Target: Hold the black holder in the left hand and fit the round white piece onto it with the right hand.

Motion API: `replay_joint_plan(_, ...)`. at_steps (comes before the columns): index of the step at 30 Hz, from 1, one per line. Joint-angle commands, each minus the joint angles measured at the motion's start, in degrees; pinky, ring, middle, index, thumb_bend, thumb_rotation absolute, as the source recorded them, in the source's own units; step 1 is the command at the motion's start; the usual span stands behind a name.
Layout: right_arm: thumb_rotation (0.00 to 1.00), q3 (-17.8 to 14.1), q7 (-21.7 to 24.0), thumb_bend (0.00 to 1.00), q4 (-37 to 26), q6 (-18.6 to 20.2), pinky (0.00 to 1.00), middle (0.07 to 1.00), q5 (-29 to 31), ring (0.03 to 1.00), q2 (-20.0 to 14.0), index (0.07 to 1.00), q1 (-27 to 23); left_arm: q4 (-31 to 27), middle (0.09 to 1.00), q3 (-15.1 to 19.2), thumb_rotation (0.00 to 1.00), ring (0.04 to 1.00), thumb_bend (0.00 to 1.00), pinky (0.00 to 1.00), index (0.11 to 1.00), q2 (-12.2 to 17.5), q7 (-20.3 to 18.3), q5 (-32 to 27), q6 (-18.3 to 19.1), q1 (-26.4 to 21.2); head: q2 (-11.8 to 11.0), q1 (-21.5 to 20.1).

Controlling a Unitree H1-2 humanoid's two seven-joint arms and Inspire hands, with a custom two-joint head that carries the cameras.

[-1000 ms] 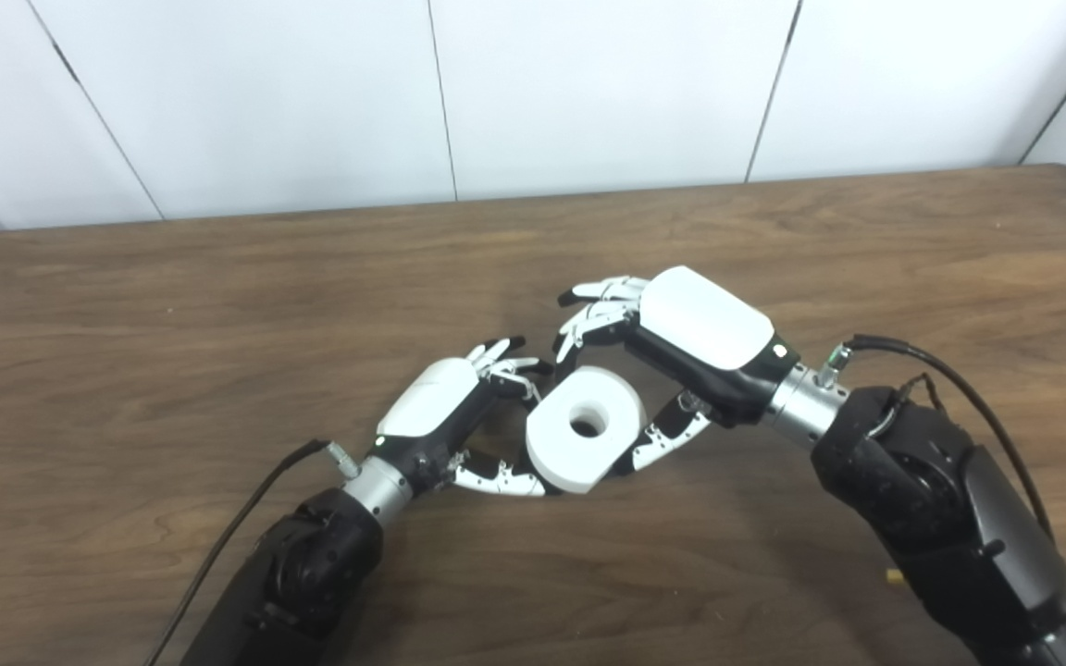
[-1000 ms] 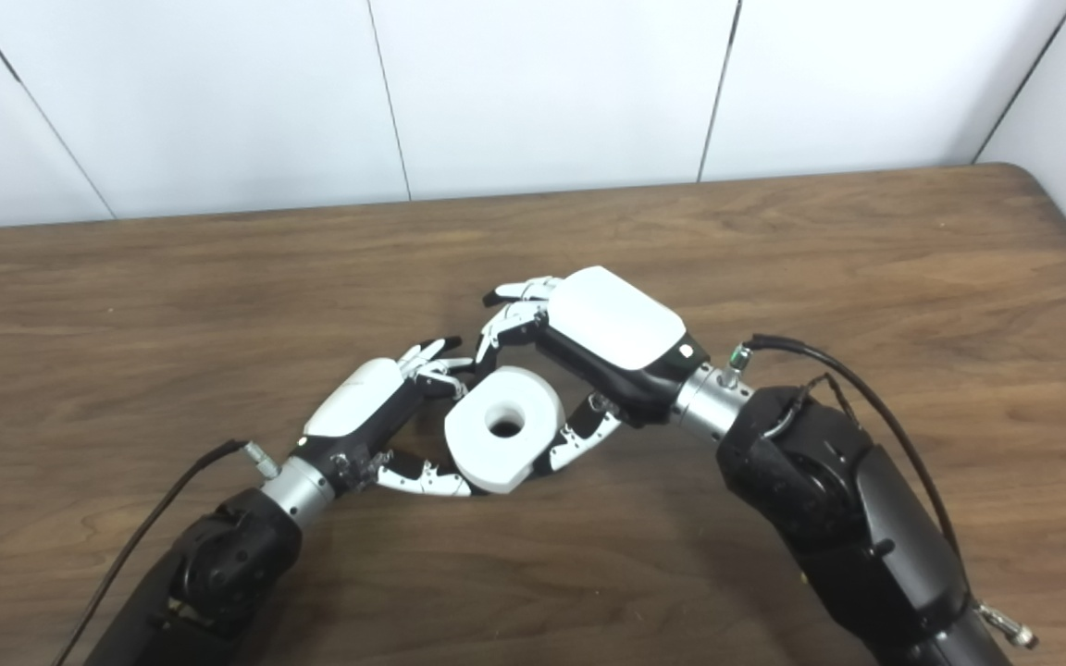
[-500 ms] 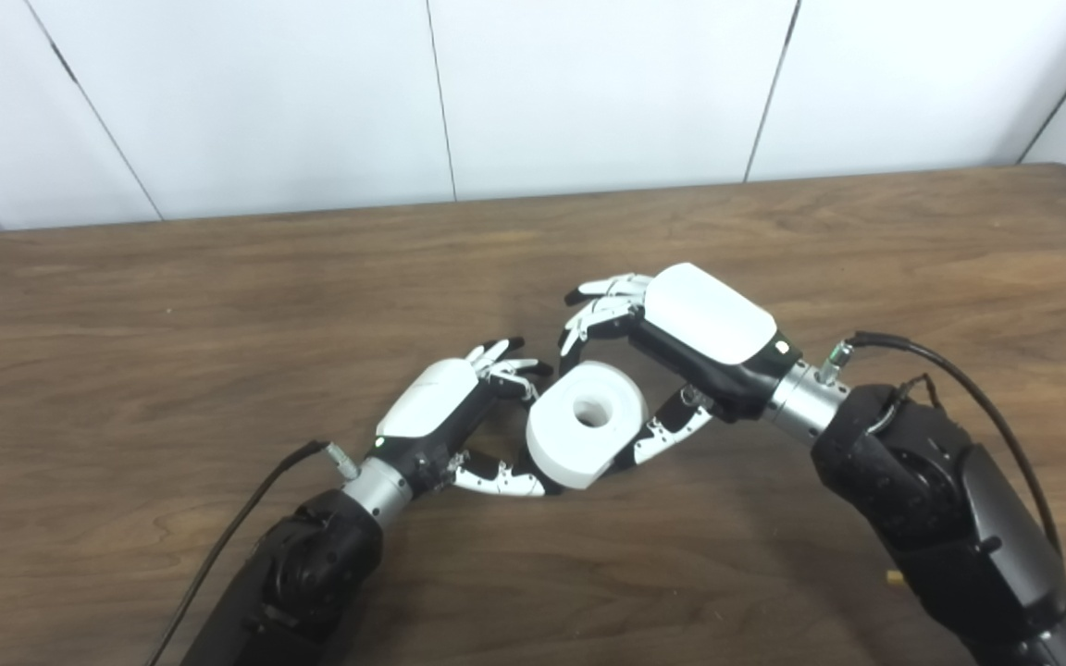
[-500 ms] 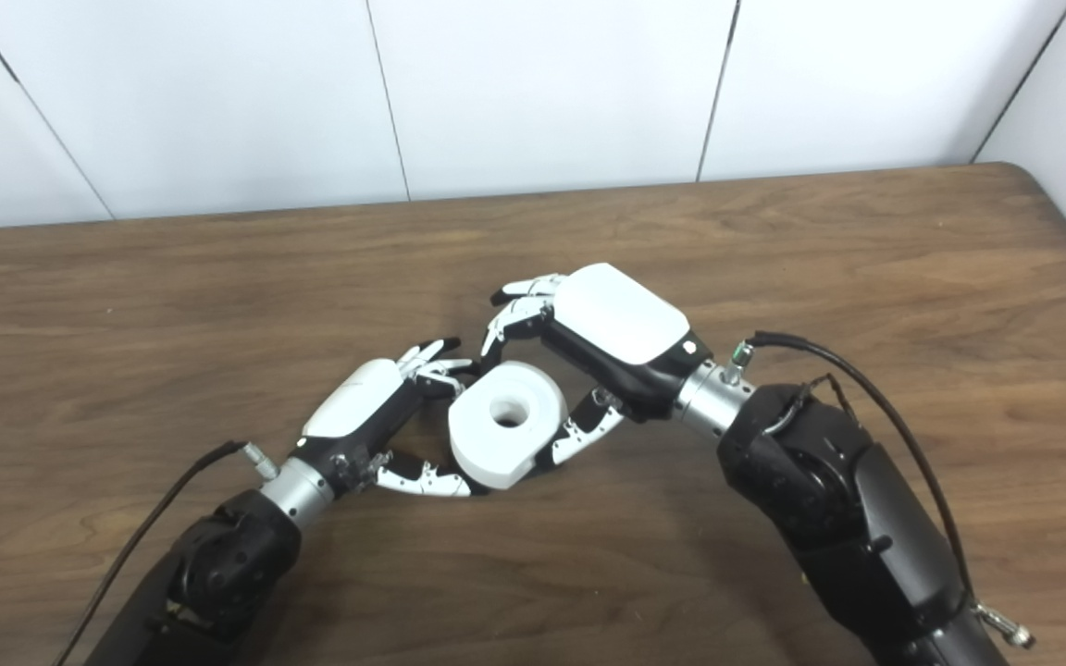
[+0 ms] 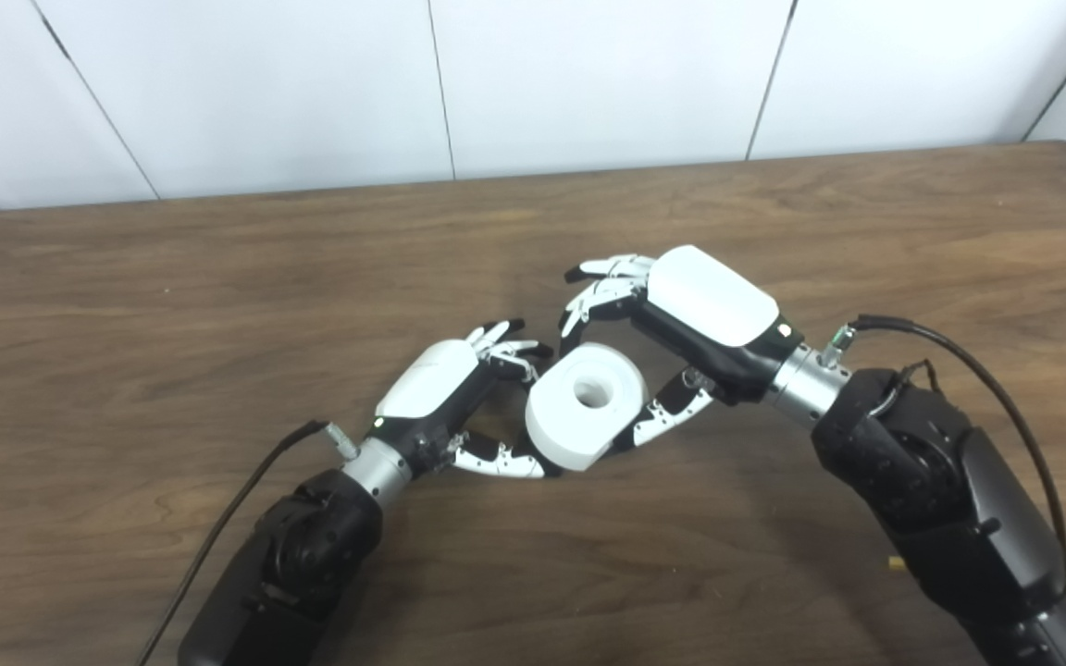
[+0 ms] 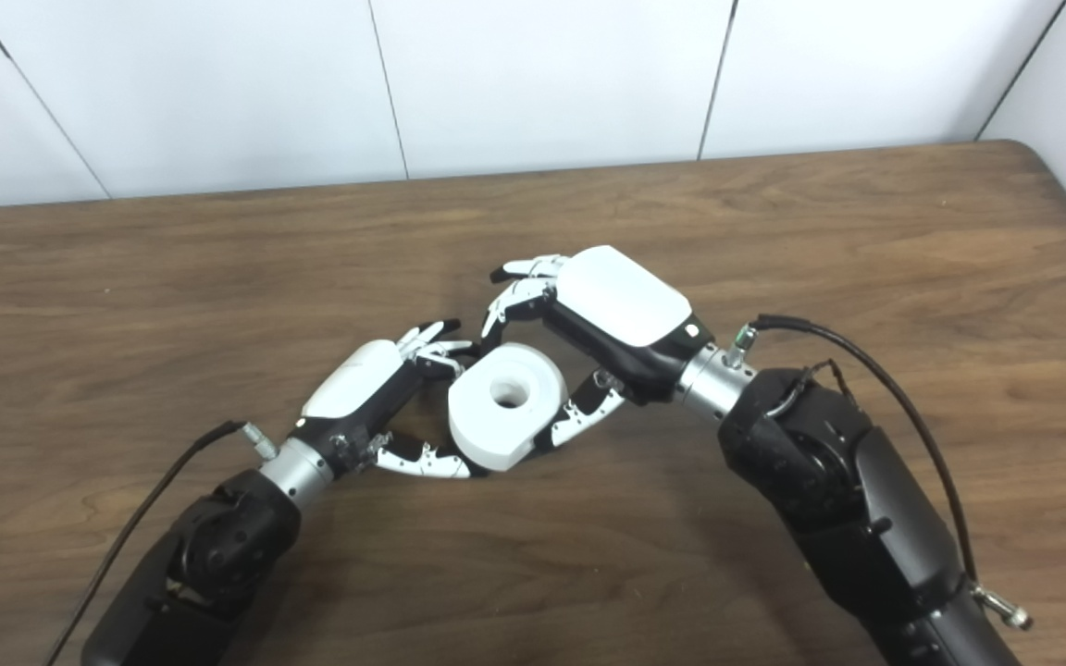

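The round white piece (image 5: 584, 405), a thick disc with a hole through its middle, is held tilted just above the wooden table (image 5: 126, 305), near its centre, between the two hands. To its left is the left hand (image 5: 459, 407), whose thumb reaches under the lower edge while the fingers (image 5: 505, 344) stand open beside the upper left rim. The black holder cannot be made out; anything inside that hand is hidden by the disc. The right hand (image 5: 681, 324) is arched over the far side of the piece, its thumb laid against the right wall, its fingers (image 5: 602, 287) curled down against the far rim, holding the piece. A black cable (image 5: 959, 361) is looped over the right forearm.
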Motion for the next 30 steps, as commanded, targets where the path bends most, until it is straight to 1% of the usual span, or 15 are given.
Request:
replay_joint_plan(1, 0.13, 0.8, 2.1, 0.52, -0.9, 0.0, 0.85, 0.702, -0.2, 0.863, -0.9, 0.479, -0.6, -1.0, 0.867, -0.6, 0.05, 1.0, 0.52, 1.0, 0.482, -0.3, -1.1, 0.1, 0.3, 0.0, 0.1, 0.0)
replay_joint_plan(10, 0.13, 1.7, 7.2, 0.52, -3.2, 4.1, 0.84, 0.71, -0.6, 0.858, -1.5, 0.478, -1.6, -1.9, 0.867, -0.7, 0.05, 1.0, 0.52, 1.0, 0.482, -0.8, -1.8, -0.1, 1.2, 0.1, 0.6, -0.2)
replay_joint_plan(18, 0.13, 2.3, 11.2, 0.52, -4.9, 6.1, 0.85, 0.699, 0.6, 0.851, -2.7, 0.478, -2.9, -2.2, 0.868, -1.3, 0.05, 1.0, 0.52, 1.0, 0.482, -1.1, -2.1, 0.1, 1.9, 0.0, 1.0, -0.4)
replay_joint_plan(26, 0.13, 2.8, 13.4, 0.52, -5.2, 7.7, 0.83, 0.691, 1.4, 0.844, -3.6, 0.478, -4.5, -2.3, 0.867, -1.5, 0.05, 1.0, 0.52, 1.0, 0.482, -1.7, -1.8, 0.5, 2.5, 0.0, 1.1, -0.1)
replay_joint_plan(30, 0.13, 3.1, 13.6, 0.52, -5.7, 8.0, 0.8, 0.7, 0.2, 0.832, -3.7, 0.478, -4.4, -2.2, 0.867, -1.4, 0.05, 1.0, 0.52, 1.0, 0.482, -1.6, -1.7, 0.5, 2.4, 0.1, 1.0, 0.1)
